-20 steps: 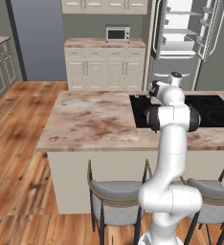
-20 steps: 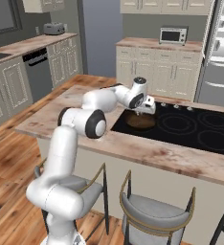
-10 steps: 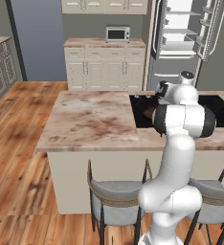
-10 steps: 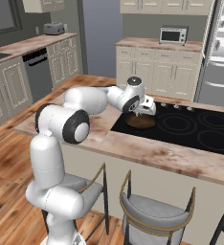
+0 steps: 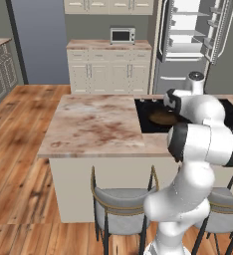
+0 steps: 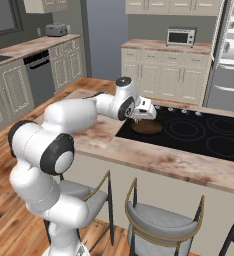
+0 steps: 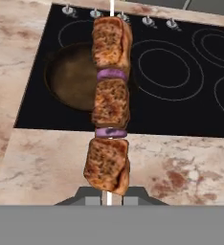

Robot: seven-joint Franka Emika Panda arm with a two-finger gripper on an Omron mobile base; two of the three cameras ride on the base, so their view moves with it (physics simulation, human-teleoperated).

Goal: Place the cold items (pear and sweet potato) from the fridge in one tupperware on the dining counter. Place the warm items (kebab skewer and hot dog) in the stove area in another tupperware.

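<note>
While gripped at its stick end by closed fingers (image 7: pixel 107 198), kebab skewer (image 7: pixel 108 106) hangs above pan (image 7: pixel 71 79) at ten o'clock on stove (image 7: pixel 181 72). Risk: thin stick may pivot or slip during swing over worktop (image 7: pixel 181 177), dropping meat.

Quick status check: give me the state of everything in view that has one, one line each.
Gripper: shut on the kebab skewer.
Kebab skewer: held, lifted above the stove.
Pan: on the cooktop's left burner, empty.
Fridge: door open.
Microwave: door closed.
</note>
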